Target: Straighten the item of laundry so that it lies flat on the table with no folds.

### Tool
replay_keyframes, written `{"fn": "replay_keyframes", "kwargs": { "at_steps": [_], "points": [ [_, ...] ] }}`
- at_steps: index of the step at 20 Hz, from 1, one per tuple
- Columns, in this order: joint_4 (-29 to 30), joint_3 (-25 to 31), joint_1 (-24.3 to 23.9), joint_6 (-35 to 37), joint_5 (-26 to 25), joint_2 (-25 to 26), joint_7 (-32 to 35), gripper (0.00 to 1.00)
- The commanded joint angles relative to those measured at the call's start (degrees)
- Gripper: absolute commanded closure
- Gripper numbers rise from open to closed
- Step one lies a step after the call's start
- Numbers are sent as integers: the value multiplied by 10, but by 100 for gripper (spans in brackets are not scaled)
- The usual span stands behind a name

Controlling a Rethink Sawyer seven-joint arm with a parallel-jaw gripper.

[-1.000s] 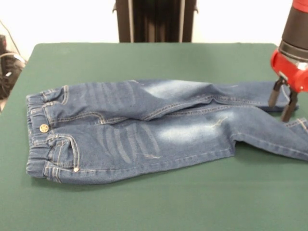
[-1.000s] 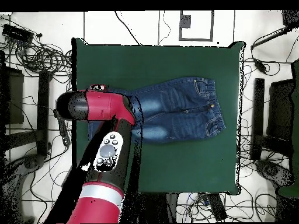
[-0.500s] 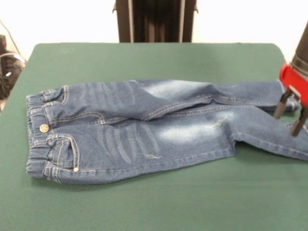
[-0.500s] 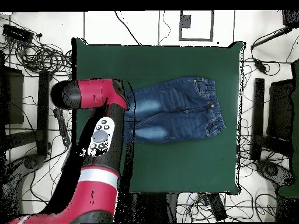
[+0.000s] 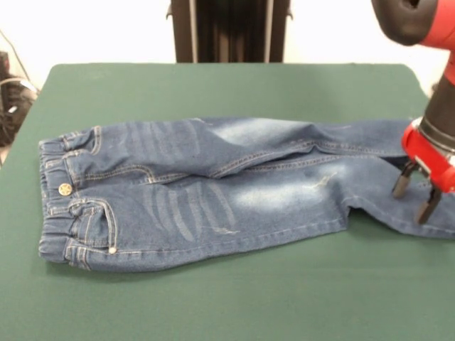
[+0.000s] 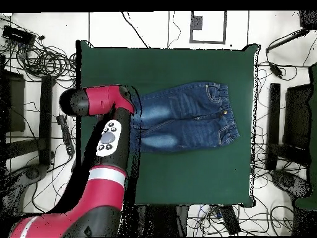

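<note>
The item of laundry, a small pair of blue jeans [image 5: 213,192] with faded patches, lies across the green table [image 5: 213,298] with its waistband at the left and both legs running right. The far leg partly overlaps the near one, and a crease runs along the middle. My gripper [image 5: 415,195] hangs at the right end over the near leg's lower part, open, with nothing seen between its dark fingers [image 5: 402,186]. From overhead, the jeans [image 6: 186,118] lie mid-table [image 6: 186,62], and my red arm [image 6: 102,102] hides the gripper and the leg ends.
A dark pedestal [image 5: 227,32] stands beyond the table's far edge. Cables [image 5: 11,99] lie off the left side. From overhead, cables and stands [image 6: 37,62] ring the table. Green felt shows in front of the jeans.
My gripper has come down, with little sideways movement, and now stands over the near leg's end. The jeans have hardly moved.
</note>
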Motion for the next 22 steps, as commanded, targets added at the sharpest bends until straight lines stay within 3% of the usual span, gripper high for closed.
{"fn": "replay_keyframes", "kwargs": {
  "at_steps": [1, 10, 17, 22],
  "points": [
    [33, 84, -11, 22, -14, 4, -65, 0],
    [43, 133, -11, -12, -8, 22, -74, 0],
    [6, 173, 2, -32, 6, 46, -48, 0],
    [-33, 160, 16, -10, 8, 64, -26, 0]
  ]
}}
